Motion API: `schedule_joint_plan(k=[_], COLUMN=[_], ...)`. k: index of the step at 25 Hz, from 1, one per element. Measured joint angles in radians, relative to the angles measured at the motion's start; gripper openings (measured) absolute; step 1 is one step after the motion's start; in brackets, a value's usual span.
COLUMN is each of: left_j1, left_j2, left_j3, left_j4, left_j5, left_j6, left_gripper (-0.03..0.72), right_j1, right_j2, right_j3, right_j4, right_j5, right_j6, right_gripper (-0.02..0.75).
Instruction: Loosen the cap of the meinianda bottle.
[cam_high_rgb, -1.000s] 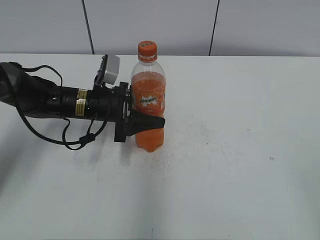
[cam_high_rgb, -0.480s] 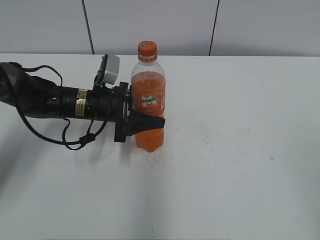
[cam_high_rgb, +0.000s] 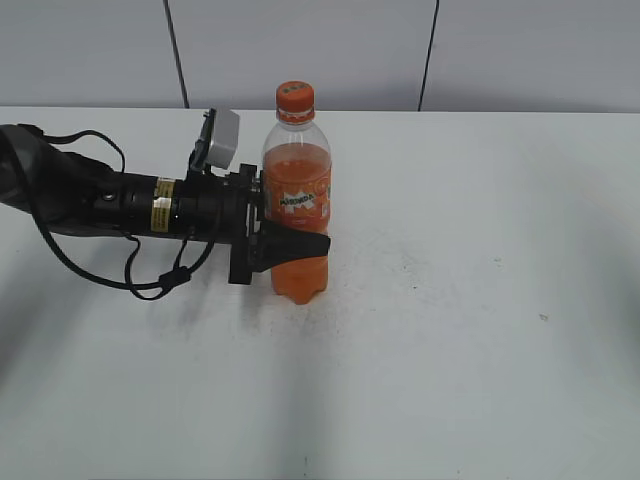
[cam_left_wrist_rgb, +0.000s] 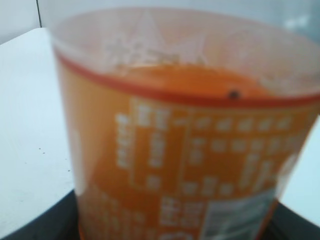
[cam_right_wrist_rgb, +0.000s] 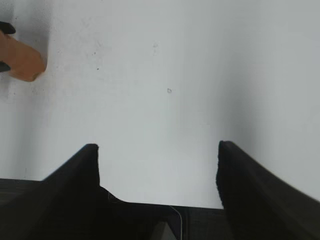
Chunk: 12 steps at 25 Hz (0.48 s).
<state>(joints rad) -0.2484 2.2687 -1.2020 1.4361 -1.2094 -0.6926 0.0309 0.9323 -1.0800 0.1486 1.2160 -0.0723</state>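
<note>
The bottle has not moved: our left end effector (cam_high_rgb: 285, 246) stays clamped on the upright bottle (cam_high_rgb: 297, 200) on the desk (cam_high_rgb: 480, 300). Cap (cam_high_rgb: 294, 99) sits free on top; our right end effector (cam_right_wrist_rgb: 157, 165), fingers apart, hangs well off to the bottle's right.

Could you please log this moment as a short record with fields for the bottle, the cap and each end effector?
bottle: the meinianda bottle stands upright on the white table
cap: orange cap on the neck, nothing touching it
left end effector: left end effector shut on the bottle's lower body, reaching in from the side
right end effector: right end effector open, empty, above bare table, outside the exterior view
</note>
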Motion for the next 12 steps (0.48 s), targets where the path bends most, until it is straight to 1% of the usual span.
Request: schedule_joint_plan(k=[4,8,12], left_j1=[0.0,0.0,0.0], left_j2=[0.0,0.0,0.0], left_j3=[0.0,0.0,0.0], left_j4=[0.0,0.0,0.0], left_j5=[-0.002,-0.002,-0.003], left_j6=[0.0,0.0,0.0], left_gripper=[0.424,0.424,0.424], right_j1=[0.0,0.0,0.035], right_j2=[0.225,0.411,0.555], right_j3=[-0.155,-0.307,-0.443], right_j4=[0.007,0.051,0.062], right_j5=[0.0,0.001,0.001], right_j6=[0.05,0.087,0.141], right_gripper=[0.547,0.547,0.547])
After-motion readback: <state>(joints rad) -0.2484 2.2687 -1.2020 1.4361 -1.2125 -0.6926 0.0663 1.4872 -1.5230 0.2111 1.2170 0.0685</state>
